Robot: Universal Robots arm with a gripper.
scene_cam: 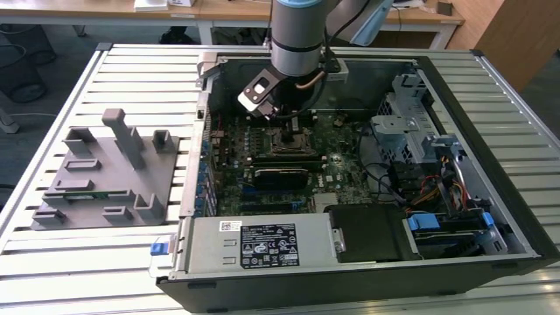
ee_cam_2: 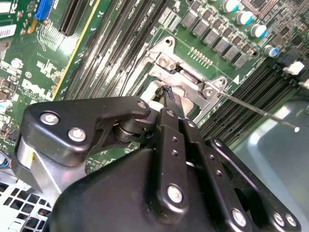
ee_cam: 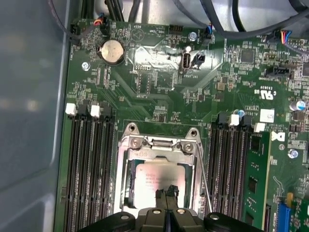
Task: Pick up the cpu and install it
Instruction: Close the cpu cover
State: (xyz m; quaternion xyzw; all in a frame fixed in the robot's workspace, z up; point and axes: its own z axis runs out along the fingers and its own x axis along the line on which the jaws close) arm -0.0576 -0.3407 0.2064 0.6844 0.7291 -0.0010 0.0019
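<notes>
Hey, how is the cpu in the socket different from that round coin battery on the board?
Shape: the cpu is square, the battery round. Size: the cpu is clearly bigger than the battery. Place: the cpu lies flat in the metal-framed socket with the gripper right over it; the battery sits apart, nearer the edge of the green board. Both have silvery tops and sit on that board.

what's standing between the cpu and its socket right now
Nothing visible. In the first wrist view the cpu lies inside the metal socket frame, with the end effector tips shut together over its edge. The thin lever wire runs beside the frame, off the chip.
</notes>
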